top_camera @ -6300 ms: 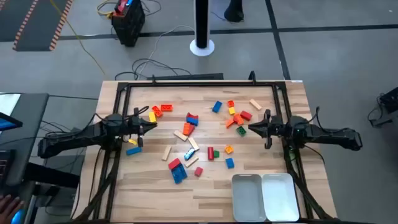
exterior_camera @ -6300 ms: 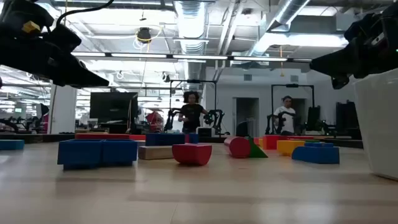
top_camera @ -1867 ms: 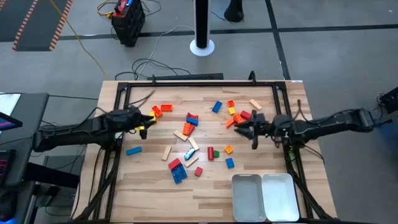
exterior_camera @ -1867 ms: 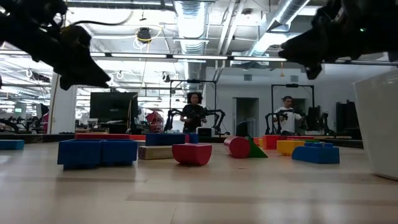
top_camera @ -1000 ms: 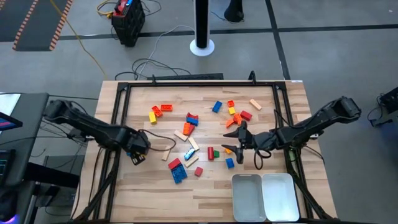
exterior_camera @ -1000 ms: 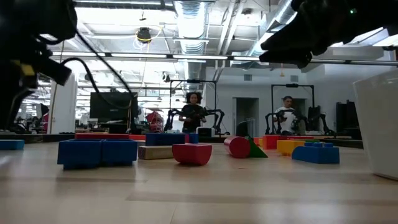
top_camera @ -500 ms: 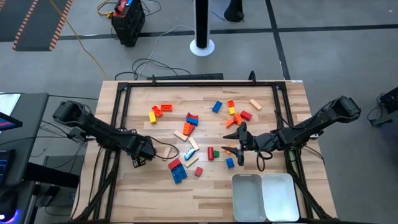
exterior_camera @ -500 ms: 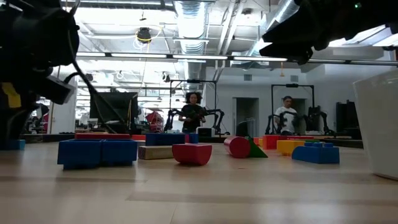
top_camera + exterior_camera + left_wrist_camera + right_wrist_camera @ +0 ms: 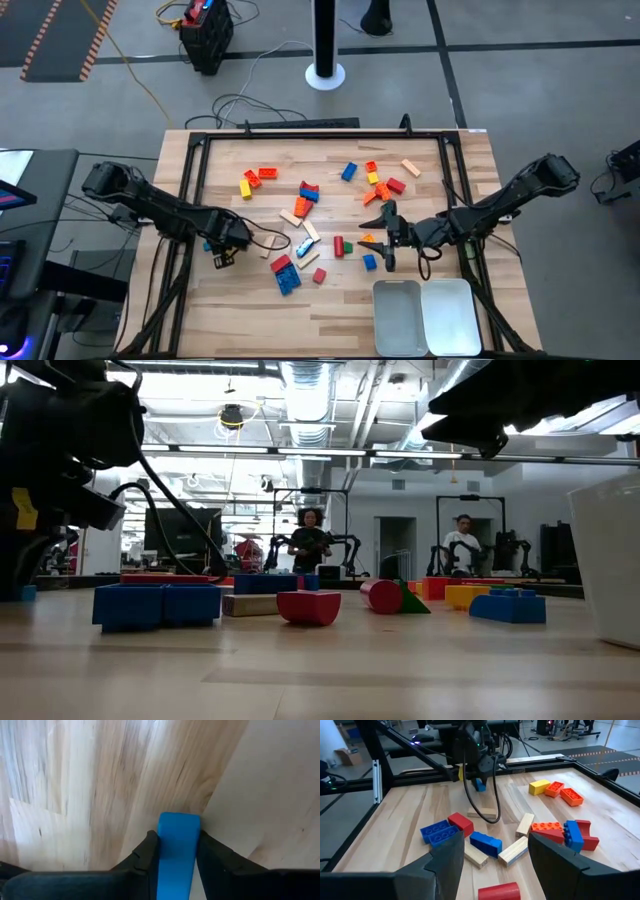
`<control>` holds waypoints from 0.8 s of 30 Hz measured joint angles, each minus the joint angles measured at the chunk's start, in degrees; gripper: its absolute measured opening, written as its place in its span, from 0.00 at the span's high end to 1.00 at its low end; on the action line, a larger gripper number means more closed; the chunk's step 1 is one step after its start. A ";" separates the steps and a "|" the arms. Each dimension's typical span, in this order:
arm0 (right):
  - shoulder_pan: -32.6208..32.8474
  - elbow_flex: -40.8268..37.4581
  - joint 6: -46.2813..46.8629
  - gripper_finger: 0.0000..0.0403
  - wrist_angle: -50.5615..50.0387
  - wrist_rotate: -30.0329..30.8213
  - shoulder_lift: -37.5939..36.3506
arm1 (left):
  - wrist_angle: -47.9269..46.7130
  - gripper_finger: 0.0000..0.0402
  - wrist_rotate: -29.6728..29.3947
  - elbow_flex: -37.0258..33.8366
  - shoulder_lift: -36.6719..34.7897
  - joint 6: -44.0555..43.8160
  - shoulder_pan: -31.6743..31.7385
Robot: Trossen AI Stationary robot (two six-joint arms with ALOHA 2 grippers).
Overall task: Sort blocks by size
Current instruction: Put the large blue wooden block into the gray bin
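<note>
Left gripper [image 9: 177, 851]: pinching blue block [image 9: 176, 851], left of tan block [image 9: 275, 244].
Right gripper [image 9: 492, 851]: spread, empty, above small blue and orange blocks.

trays: two white trays [image 9: 422, 315] side by side at table [image 9: 230, 300] edge | room: two people [image 9: 309, 538] standing far behind

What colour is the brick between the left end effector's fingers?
Blue brick; clearest in the left wrist view.
</note>
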 joint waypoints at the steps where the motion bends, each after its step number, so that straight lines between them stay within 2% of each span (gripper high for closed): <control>1: 0.00 0.00 0.01 0.38 0.00 0.00 0.00 | -0.01 0.77 -0.17 0.22 0.00 0.10 0.00; 7: -0.09 0.00 0.00 0.38 -0.07 0.30 -0.18 | -1.71 0.77 -5.62 5.35 -1.12 3.14 -0.02; 12: -0.05 0.00 0.01 0.38 -1.01 2.51 -0.26 | -0.75 0.77 -12.80 9.76 -5.81 5.50 0.16; 14: -0.11 0.00 0.01 0.38 -1.07 2.60 -0.26 | 2.79 0.77 -17.29 10.58 -8.36 6.58 0.28; 17: -0.11 0.00 0.01 0.38 -1.06 2.60 -0.03 | 11.67 0.77 -24.85 9.42 -11.93 8.95 0.35; 19: -0.46 0.00 0.01 0.38 -0.61 2.60 0.52 | 21.94 0.77 -28.48 7.96 -14.03 12.64 0.30; 24: -1.93 0.79 -2.20 0.38 6.87 2.58 5.51 | 56.54 0.77 -28.46 2.22 -15.12 28.84 0.28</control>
